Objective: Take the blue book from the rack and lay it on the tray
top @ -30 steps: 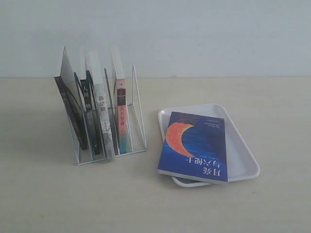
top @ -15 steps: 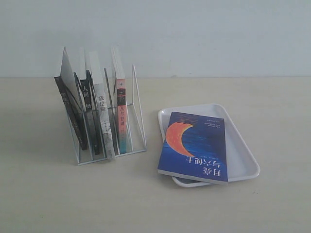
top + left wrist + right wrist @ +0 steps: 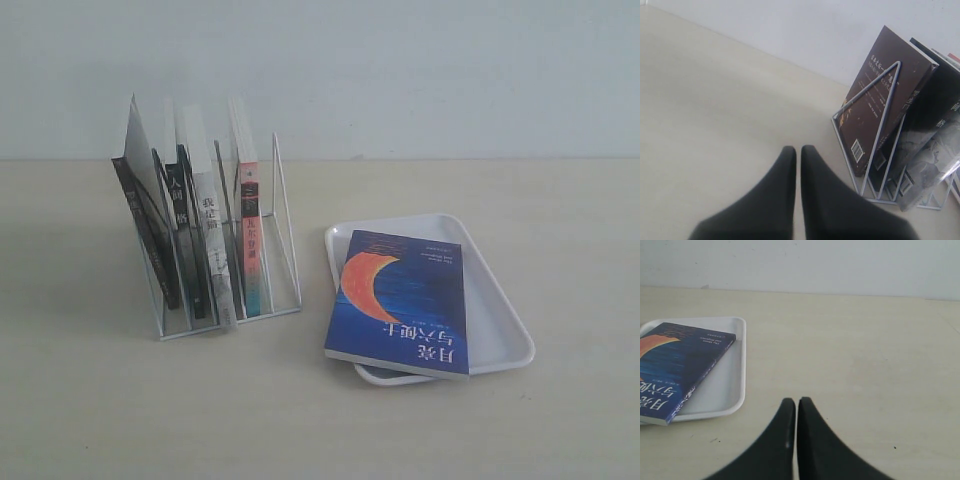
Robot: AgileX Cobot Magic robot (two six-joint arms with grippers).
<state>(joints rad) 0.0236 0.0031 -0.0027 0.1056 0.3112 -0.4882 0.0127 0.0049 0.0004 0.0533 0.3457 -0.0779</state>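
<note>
blue book [image 3: 402, 303] flat on tray [image 3: 500, 310] | rack [image 3: 283, 235] beside

One rack [image 3: 288, 235] holds four books [image 3: 250, 250], going by the spines. One blue book [image 3: 405, 300] lies on one tray [image 3: 497, 322]. The left fingers [image 3: 775, 190] and the right fingers [image 3: 777, 440] make two pairs.

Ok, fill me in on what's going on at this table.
Nothing is being held right now. The blue book lies flat, cover up, on the tray, with its near edge hanging a little over the tray's rim. The other books stand upright in the rack. Both arms are clear of everything: the left gripper is shut and empty near the rack, and the right gripper is shut and empty over bare table beside the tray.
</note>
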